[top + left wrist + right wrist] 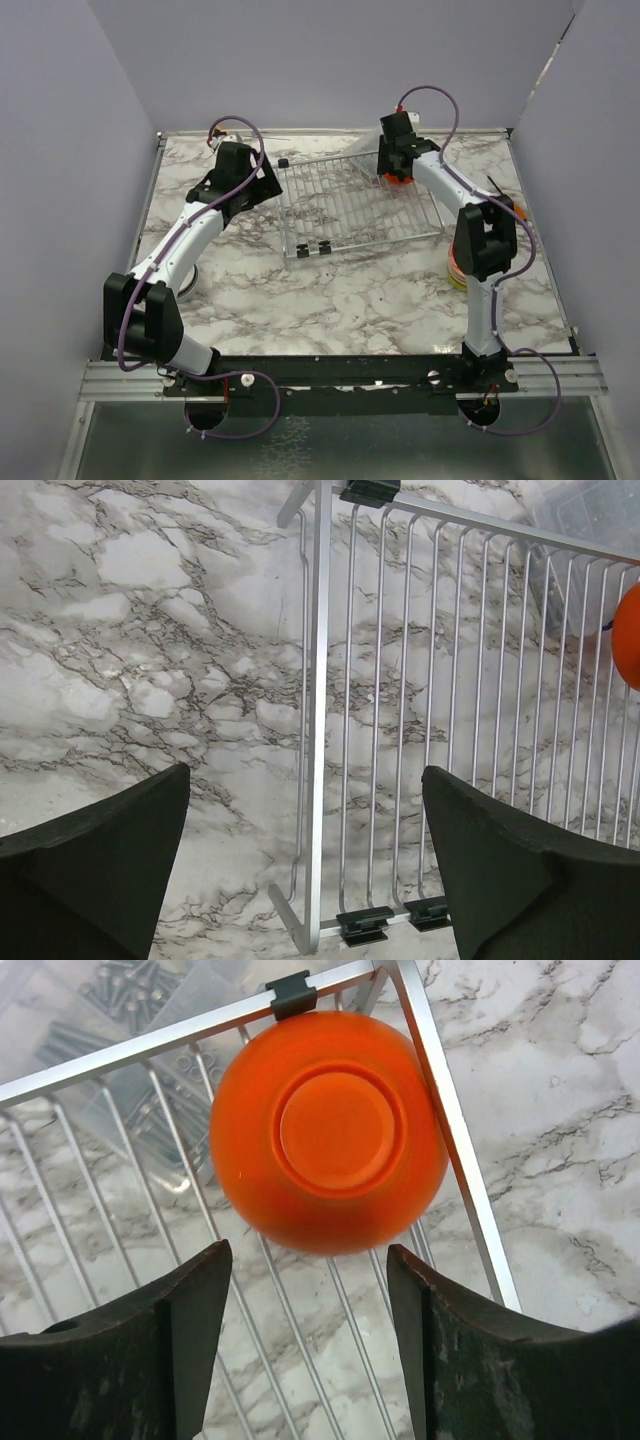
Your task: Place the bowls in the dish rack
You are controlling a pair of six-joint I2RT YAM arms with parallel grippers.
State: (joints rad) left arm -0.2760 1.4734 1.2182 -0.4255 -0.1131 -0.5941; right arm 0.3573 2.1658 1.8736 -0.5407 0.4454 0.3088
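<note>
**First orange bowl set in the rack's corner; the rest not yet loaded**

The right tool (303, 1260) hung low over a corner of the dish rack (455, 1140), its two fingers spread apart and gripping nothing. Just beyond them an orange bowl (330, 1130) lay upside down on the wires, foot ring up, tucked against the corner rails. Neither finger appeared to touch it, so the placing of this bowl looked all but finished.

The left tool (305, 775) was spread as wide as it goes and empty, poised above the opposite side rail of the rack with bare wires below it.

In the top view the rack sat in the far middle of the marble table (330, 290), and the orange bowl was the only bowl seen in it. A few more bowls (454, 272) showed at the table's right side, largely hidden behind the right arm; their number could not be told. A clear bag (90, 1010) of small hardware lay just past the rack's far rail.

The next move probably called for lifting the right tool straight up, clear of the bowl so as not to knock it, then swinging back toward the hidden bowls.
</note>
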